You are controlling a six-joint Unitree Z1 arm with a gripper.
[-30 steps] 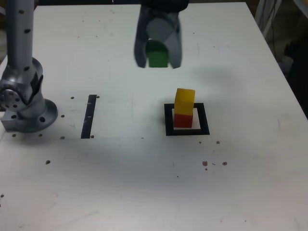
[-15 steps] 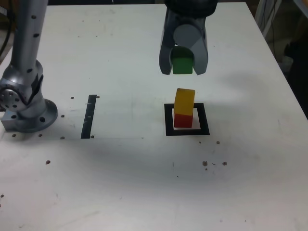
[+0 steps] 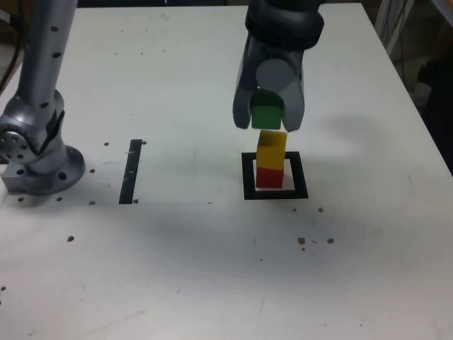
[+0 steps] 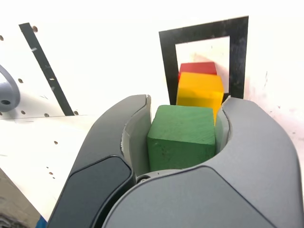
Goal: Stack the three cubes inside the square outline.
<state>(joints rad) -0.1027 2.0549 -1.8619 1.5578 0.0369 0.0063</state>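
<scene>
My gripper [image 4: 183, 137]: smooth grey plastic-looking shells, matt, with a darker satin panel.
Green cube [image 4: 182, 136]: painted, matt, faintly scuffed.
Yellow cube [image 4: 199, 91] and red cube [image 4: 197, 68]: same matt paint.
Square outline [image 4: 167, 52]: flat black tape-like marking.
Table [image 3: 212, 269]: white, matt, speckled.
Arm base [image 3: 39, 159], exterior view's left: brushed bare metal.

My grey pincer [image 3: 269, 119] grips a green cube [image 3: 266, 115]. The yellow cube [image 3: 271, 148] tops the red cube [image 3: 267, 177]. The square outline [image 3: 274, 176] is black with a white centre; the worktop [image 3: 212, 269] is white with dark specks.
</scene>
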